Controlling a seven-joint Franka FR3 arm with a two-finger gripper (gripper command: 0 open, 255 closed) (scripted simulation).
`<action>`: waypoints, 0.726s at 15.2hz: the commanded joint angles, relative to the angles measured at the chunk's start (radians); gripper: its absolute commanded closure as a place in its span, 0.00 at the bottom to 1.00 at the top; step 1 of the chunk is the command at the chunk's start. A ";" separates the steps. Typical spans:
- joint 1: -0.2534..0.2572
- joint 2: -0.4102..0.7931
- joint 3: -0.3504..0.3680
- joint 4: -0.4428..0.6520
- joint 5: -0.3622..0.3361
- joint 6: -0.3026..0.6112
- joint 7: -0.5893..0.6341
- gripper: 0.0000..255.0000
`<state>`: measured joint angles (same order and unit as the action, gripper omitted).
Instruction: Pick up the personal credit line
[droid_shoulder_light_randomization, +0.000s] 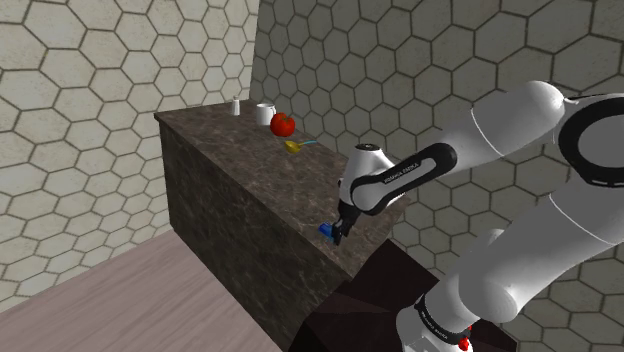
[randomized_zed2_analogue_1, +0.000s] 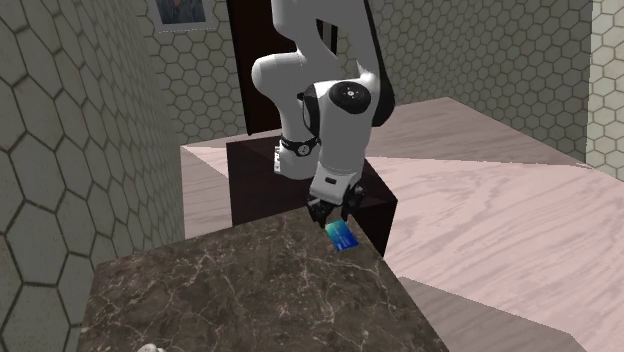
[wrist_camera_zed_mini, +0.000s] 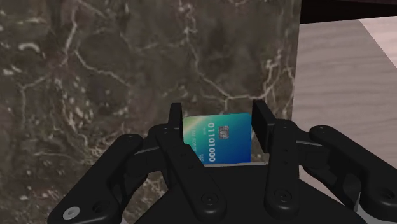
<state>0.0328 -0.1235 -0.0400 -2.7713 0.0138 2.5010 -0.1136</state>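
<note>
you have the hand (wrist_camera_zed_mini: 217, 121) down at the near corner of the dark marbled table (wrist_camera_zed_mini: 95, 76), and the blue-green credit card (wrist_camera_zed_mini: 215, 141) sits between its two black fingers (wrist_camera_zed_mini: 262, 122). in the wrist view each finger meets a long edge of the card, so i judge the hand pinched on the card rather than spread around it. in the second exterior view the card shows just below the hand, a little right of the frame's centre, tilted, right at the table's edge above the pale wood floor (randomized_zed2_analogue_1: 480, 220). whether its lower corner touches the stone or is clear of it, i cannot tell.

the step in hand is the lift, and the grip is a thin one: the pads bear on the card's long edges, not on its faces. so hold the squeeze steady and do not press harder, since a flat card can bow and spring out. raise the hand straight up, slowly, with no sideways drag, because the table's edge is just beside the card and a slip there drops it to the floor. avoid twisting the wrist until the card is well clear of the stone.

the red fruit (droid_shoulder_light_randomization: 283, 124) and the white cup (droid_shoulder_light_randomization: 264, 113), in the upper middle of the shoulder view, stand well apart from the hand, so nothing crowds your way up.
</note>
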 joint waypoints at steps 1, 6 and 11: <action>-0.002 -0.034 -0.001 0.003 -0.003 -0.038 0.001 1.00; -0.003 -0.111 0.000 0.017 -0.008 -0.128 0.006 1.00; -0.004 -0.154 0.001 0.029 -0.011 -0.184 0.008 1.00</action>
